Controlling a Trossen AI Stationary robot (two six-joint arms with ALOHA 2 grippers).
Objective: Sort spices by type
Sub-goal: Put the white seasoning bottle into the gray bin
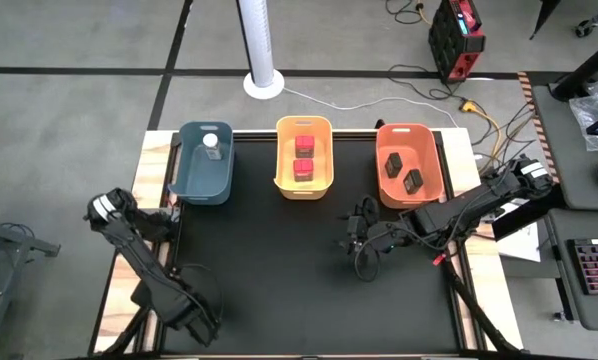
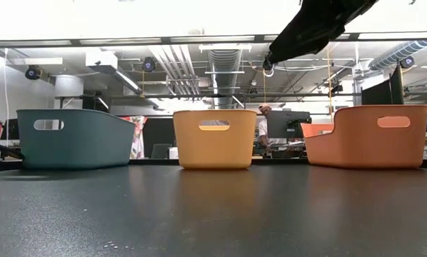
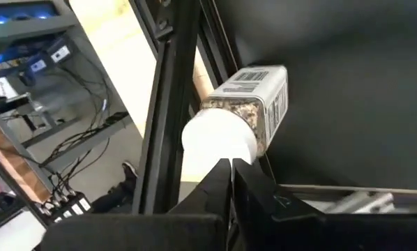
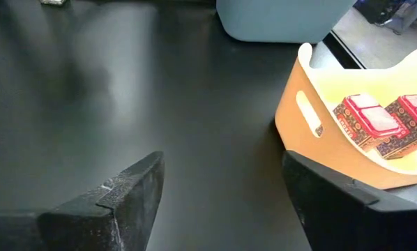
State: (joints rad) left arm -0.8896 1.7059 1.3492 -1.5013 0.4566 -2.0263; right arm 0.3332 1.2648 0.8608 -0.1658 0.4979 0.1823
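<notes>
A white-lidded spice jar (image 3: 254, 97) stands upright at the mat's left edge, against the black frame rail. My left gripper (image 3: 231, 164) is shut, its tips at the jar's lid; in the high view it (image 1: 173, 215) sits at the mat's near left corner. The blue bin (image 1: 204, 165) holds another white-lidded jar (image 1: 211, 143). The yellow bin (image 1: 324, 150) holds two red-lidded jars (image 1: 304, 157), and the orange bin (image 1: 384, 165) holds two dark jars (image 1: 405, 172). My right gripper (image 1: 359, 250) hangs open above the mat, touching nothing. My left gripper has its shut fingertips (image 3: 226, 169) against the flat top of the jar's white round lid (image 3: 215, 143), coming along the jar's length. The jar stands upright on the mat with its lid end toward the fingers. It is not pinched.
The three bins stand in a row along the mat's far edge. The black frame rail (image 3: 168, 104) borders the mat on the left, with a drop to the floor beyond it. Open black mat (image 1: 269, 270) lies between the two arms. In the right wrist view the yellow bin (image 4: 313, 122) is off to the right.
</notes>
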